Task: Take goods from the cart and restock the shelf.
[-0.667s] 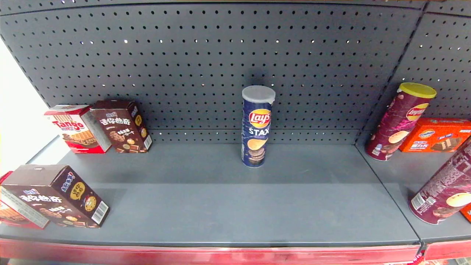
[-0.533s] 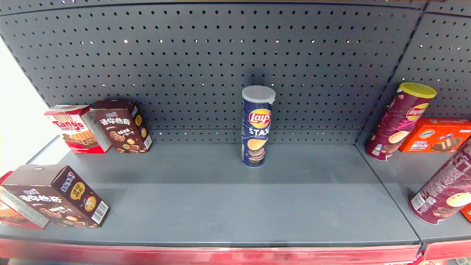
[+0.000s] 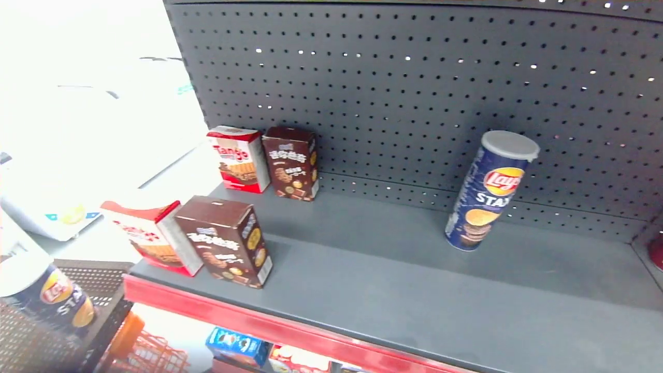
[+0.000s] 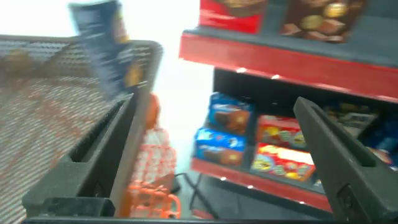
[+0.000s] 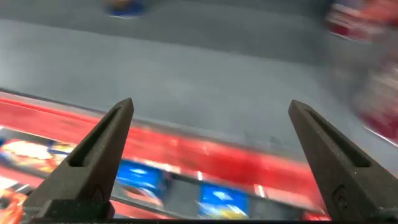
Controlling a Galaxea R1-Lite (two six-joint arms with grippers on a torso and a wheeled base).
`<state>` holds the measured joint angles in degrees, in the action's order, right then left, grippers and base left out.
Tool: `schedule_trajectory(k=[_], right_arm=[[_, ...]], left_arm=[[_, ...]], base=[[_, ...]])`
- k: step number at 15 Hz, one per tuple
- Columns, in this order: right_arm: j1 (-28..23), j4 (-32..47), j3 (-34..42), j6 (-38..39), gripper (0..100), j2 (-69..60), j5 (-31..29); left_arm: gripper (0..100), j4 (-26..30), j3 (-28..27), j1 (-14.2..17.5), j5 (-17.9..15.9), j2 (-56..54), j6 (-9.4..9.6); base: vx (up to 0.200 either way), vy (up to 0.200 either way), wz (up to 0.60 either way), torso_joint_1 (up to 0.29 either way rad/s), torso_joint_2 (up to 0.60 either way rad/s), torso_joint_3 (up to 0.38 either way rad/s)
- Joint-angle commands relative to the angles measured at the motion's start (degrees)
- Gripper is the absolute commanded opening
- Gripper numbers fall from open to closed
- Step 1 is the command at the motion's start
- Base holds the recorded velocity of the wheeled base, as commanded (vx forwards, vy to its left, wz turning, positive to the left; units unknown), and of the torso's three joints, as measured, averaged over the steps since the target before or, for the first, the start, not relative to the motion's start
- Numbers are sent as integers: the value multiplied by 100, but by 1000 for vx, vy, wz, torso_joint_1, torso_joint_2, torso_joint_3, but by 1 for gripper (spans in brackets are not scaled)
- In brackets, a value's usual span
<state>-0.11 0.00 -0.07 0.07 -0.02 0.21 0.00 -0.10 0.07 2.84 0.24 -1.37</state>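
Left gripper [image 4: 214, 104], right gripper [image 5: 209, 104] both released, empty. We could tip the tall can [image 3: 49, 300] at 8 o'clock in cart [image 3: 103, 282] grabbing off-centre.

Counting along the shelf [image 3: 414, 290] and in the cart: blue chip cans, two in total. There's the shelf can [image 3: 489, 191] standing upright, and the cart can [image 3: 49, 300] down in the mesh cart [image 3: 103, 277]. Brown cookie boxes, two: the back brown box [image 3: 291, 163] and the front brown box [image 3: 228, 241]. Red wafer boxes, also two: the back red box [image 3: 239, 159] and the front red box [image 3: 150, 235]. That makes four boxes, two cans, one cart. On the lower level, at least two blue packets count clearly; the packets beside them are too blurred to number.
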Motion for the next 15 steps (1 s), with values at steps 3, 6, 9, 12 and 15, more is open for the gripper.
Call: schedule_trajectory(k=[3,6,9,12,15], right_arm=[[2,0,-1,1,100,2,-3],[2,0,7,1,100,2,-3],[2,0,7,1,100,2,-3],[2,0,7,-7,100,2,-3],[2,0,7,-7,100,2,-3]], left_arm=[[100,0,1,1,6,2,-4],[100,0,1,1,24,2,13],[100,0,1,1,-3,2,31],[100,0,1,1,-12,2,31],[100,0,1,1,-12,2,40]], base=[[0,0,600,4,1,1],[0,0,600,4,2,1],[0,0,0,0,0,0],[0,0,0,0,0,0],[0,0,0,0,0,0]])
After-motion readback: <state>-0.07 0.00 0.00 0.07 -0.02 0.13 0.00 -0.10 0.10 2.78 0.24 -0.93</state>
